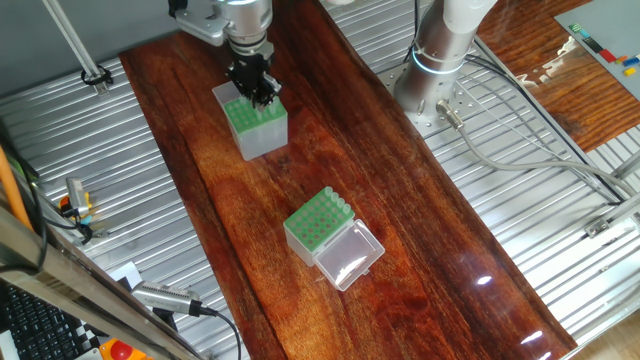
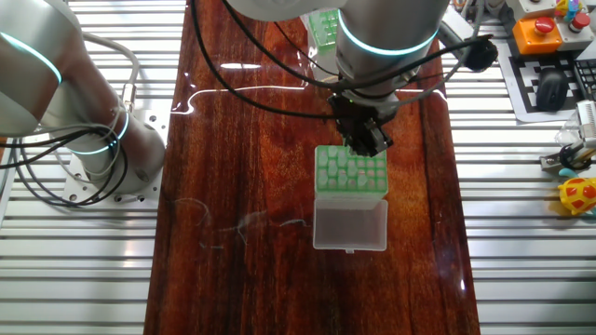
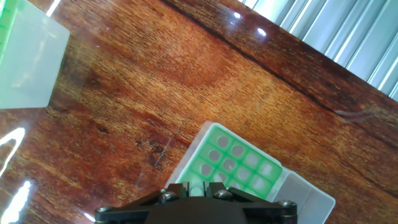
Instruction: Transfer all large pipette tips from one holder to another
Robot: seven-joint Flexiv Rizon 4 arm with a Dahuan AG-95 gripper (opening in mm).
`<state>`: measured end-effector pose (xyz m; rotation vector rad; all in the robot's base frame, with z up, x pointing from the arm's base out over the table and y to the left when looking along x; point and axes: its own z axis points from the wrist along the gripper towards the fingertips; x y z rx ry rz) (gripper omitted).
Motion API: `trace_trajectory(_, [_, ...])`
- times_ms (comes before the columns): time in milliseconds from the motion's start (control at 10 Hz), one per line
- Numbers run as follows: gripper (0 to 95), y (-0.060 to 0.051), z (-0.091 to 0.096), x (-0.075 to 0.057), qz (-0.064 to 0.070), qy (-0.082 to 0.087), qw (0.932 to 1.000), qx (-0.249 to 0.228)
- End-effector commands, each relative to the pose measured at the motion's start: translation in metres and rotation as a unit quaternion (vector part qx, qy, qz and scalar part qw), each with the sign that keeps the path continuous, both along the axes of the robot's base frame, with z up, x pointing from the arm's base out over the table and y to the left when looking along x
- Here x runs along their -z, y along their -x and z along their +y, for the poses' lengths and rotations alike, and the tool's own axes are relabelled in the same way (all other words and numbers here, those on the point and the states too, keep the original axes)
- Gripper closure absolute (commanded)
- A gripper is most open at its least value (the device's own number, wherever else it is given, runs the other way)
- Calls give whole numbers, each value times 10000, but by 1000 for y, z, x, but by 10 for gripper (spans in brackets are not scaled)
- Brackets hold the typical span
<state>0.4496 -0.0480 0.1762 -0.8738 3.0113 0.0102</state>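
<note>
My gripper hangs high above the taller green-topped box, whose clear lid lies open beside it. Its fingers stand close together on a pale greenish large pipette tip. The shorter grey-sided holder is off to the upper left in the hand view. In one fixed view the gripper shows in front of the taller holder, with the shorter box nearer. In the other fixed view the gripper is at the far edge of the taller holder; the shorter box stands behind.
Both boxes stand on a dark wooden board laid over ridged metal. The arm's base with its cables is at the board's side. An orange button box and small tools lie past the other side.
</note>
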Motion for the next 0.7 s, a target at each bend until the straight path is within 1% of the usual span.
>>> trace_trajectory(100, [950,0,1,-2,12,5,10000,17])
trace_trajectory(300, [950,-1,2,-6,11,-8,10000,47])
trace_trajectory(500, [950,-2,6,-16,12,-13,9999,109])
trace_trajectory(700, [950,-2,6,-22,13,-15,9999,109])
